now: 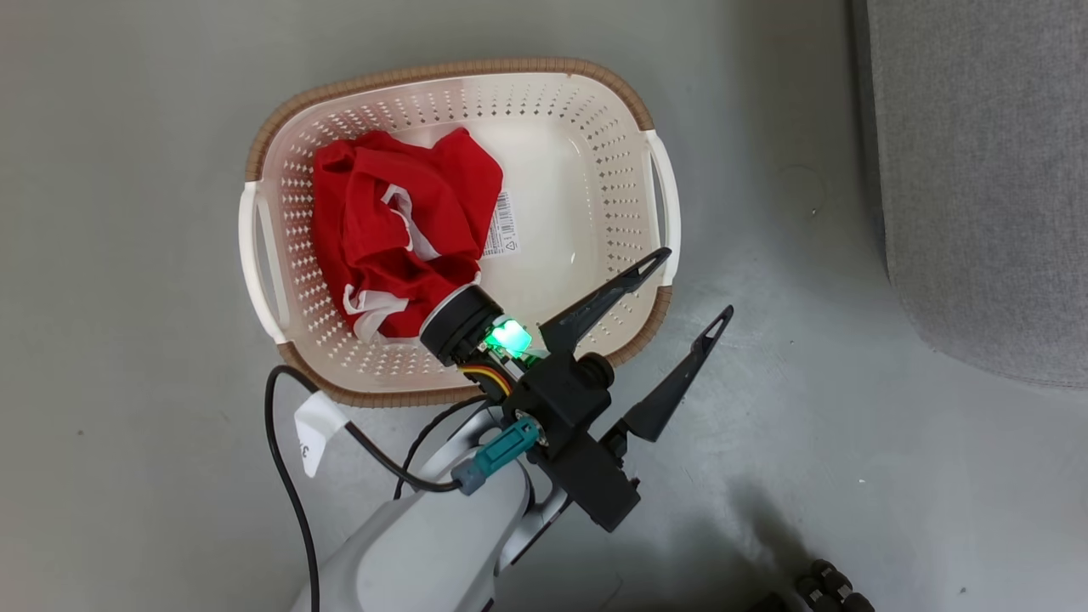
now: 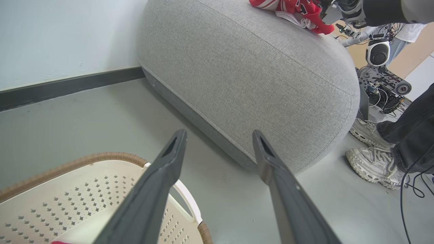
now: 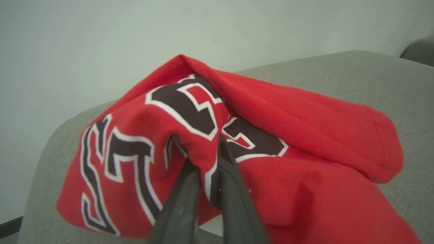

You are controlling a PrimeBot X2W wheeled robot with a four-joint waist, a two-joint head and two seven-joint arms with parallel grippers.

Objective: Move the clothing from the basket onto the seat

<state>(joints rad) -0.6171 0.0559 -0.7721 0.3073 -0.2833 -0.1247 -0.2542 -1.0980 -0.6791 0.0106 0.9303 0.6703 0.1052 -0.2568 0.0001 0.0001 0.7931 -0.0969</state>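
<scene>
Red shorts with white trim lie bunched in the left half of the basket. My left gripper hangs open and holds nothing, above the basket's near right corner and pointing toward the seat. In the left wrist view its fingers frame the seat, with the basket rim at lower left. The red jersey with black-and-white lettering lies crumpled on the seat. My right gripper is shut on a fold of it. The jersey tops the cushion.
A person's white shoes and dark trouser leg stand on the grey floor beside the seat, with other robot hardware behind. A black cable loops beside my left arm near the basket. A label sticker shows on the basket bottom.
</scene>
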